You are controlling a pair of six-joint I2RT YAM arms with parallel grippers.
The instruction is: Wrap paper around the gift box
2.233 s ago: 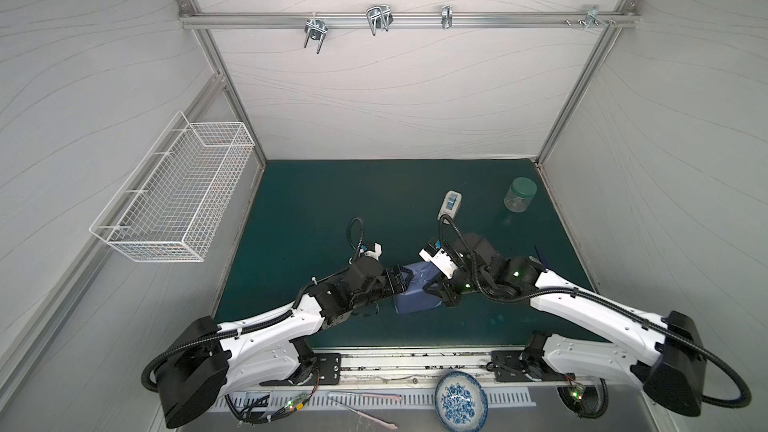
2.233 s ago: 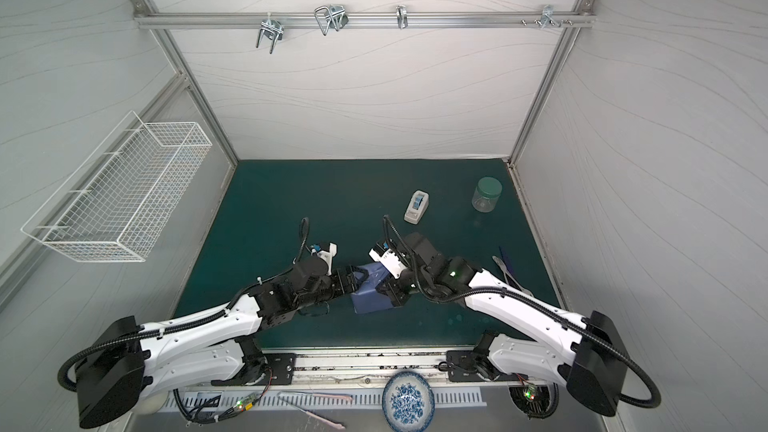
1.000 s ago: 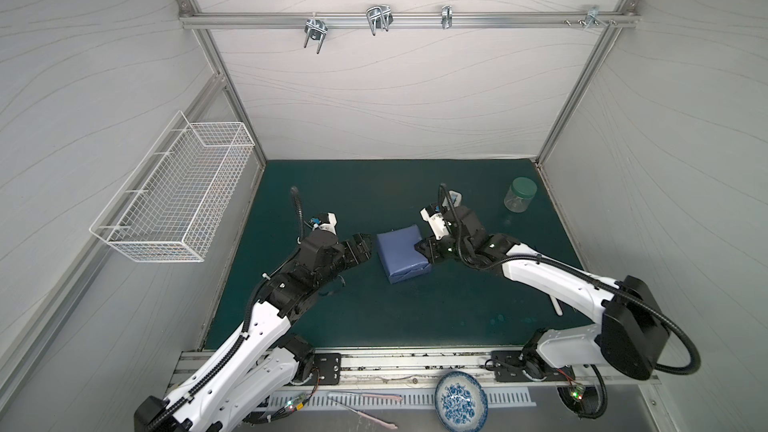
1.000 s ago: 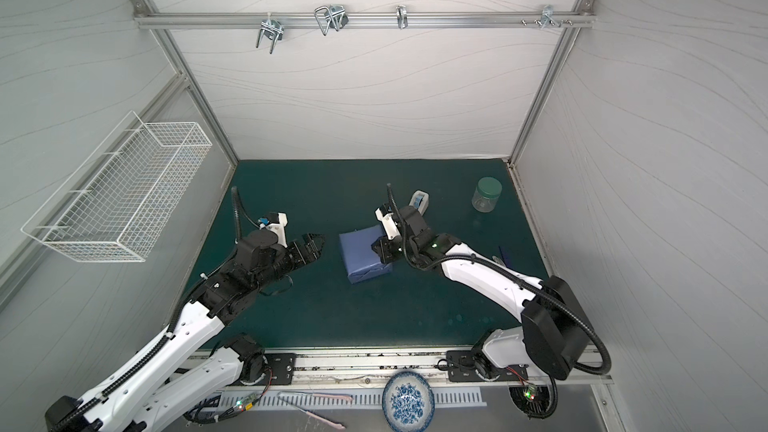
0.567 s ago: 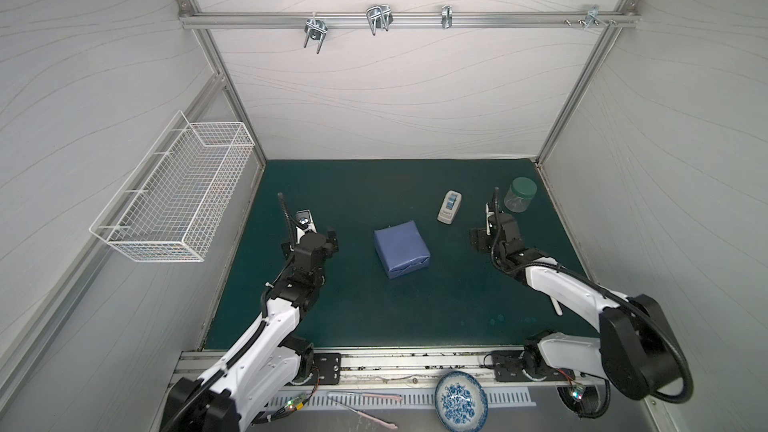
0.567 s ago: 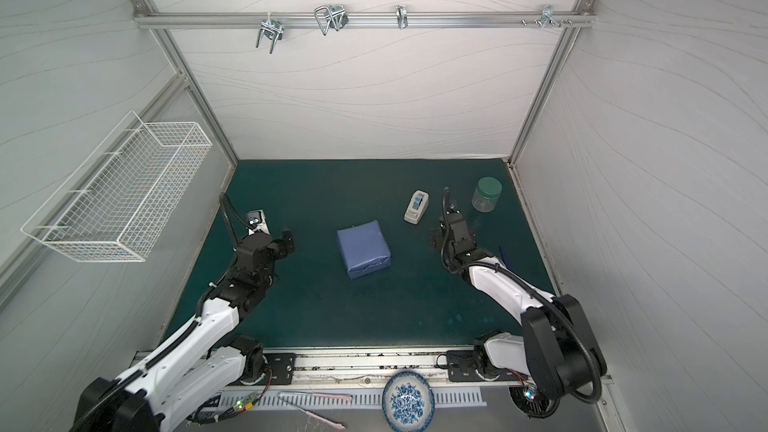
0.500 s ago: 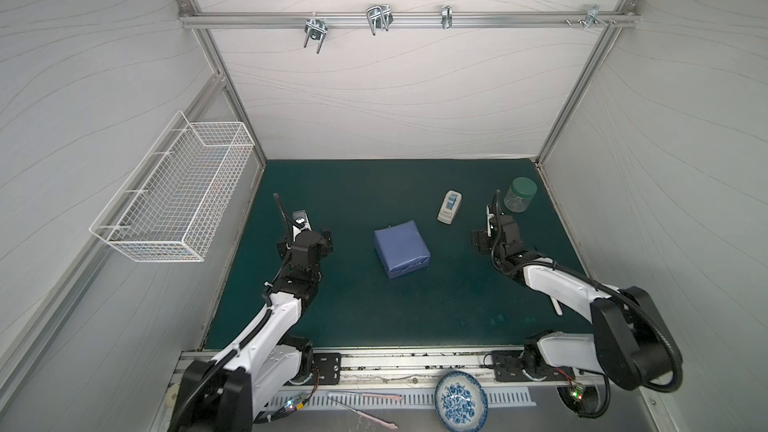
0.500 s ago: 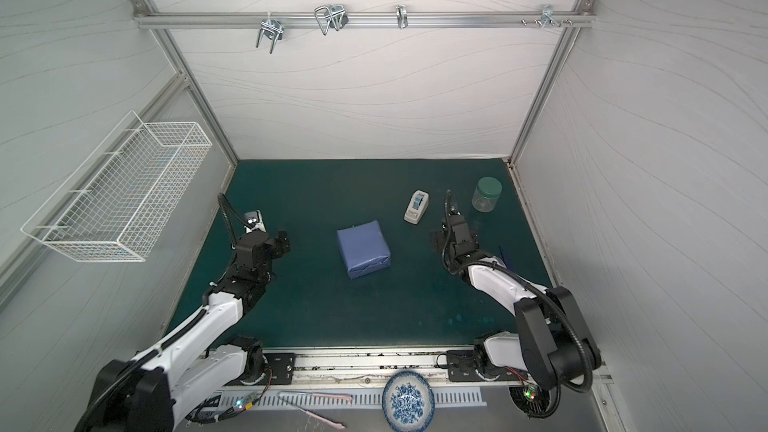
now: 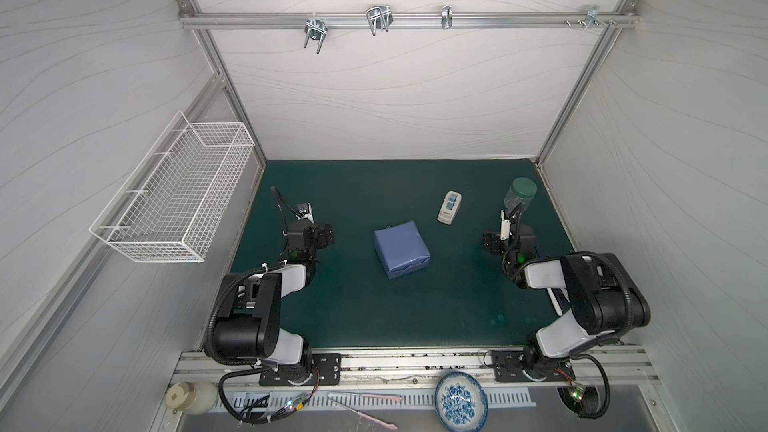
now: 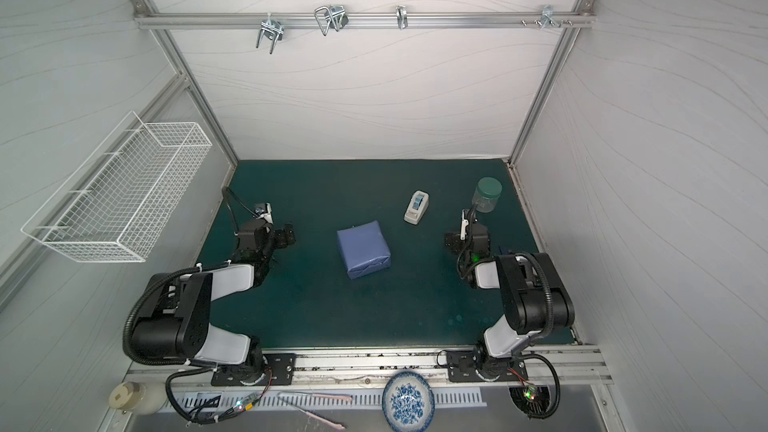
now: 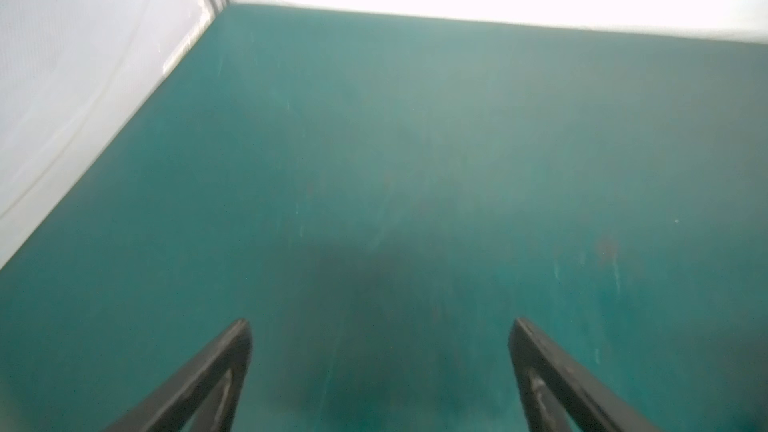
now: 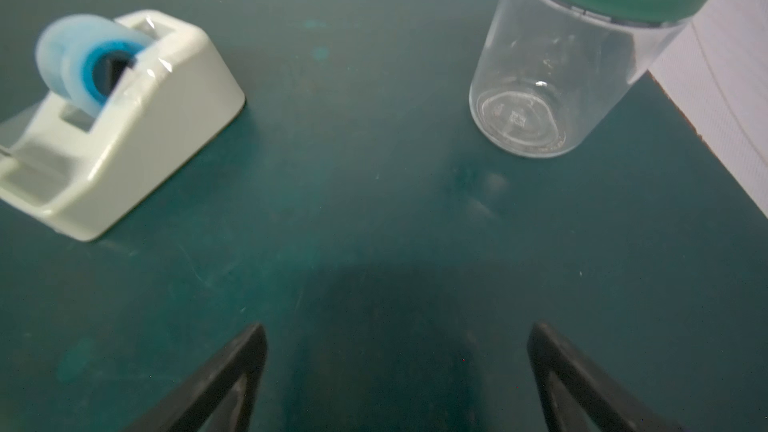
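Note:
The indigo-blue paper (image 9: 401, 249) (image 10: 363, 249) is folded round the gift box in the middle of the green mat, with a taped fold on its near side. The box's own surface is hidden under it. My left gripper (image 9: 323, 238) (image 10: 286, 237) hangs low over the mat well to the left of the parcel, open and empty. In the left wrist view the left gripper (image 11: 380, 326) has only bare mat between its fingers. My right gripper (image 9: 492, 243) (image 10: 453, 243) (image 12: 395, 330) stands to the parcel's right, open and empty.
A white tape dispenser (image 9: 450, 207) (image 12: 112, 126) sits behind the parcel to the right. A clear jar with a green lid (image 9: 519, 197) (image 12: 552, 76) stands by the right wall, just beyond the right gripper. A wire basket (image 9: 178, 197) hangs on the left wall.
Both arms have drawn back from the wrapped box to their own sides and folded in. The right gripper has opened. The parcel lies still in the middle.

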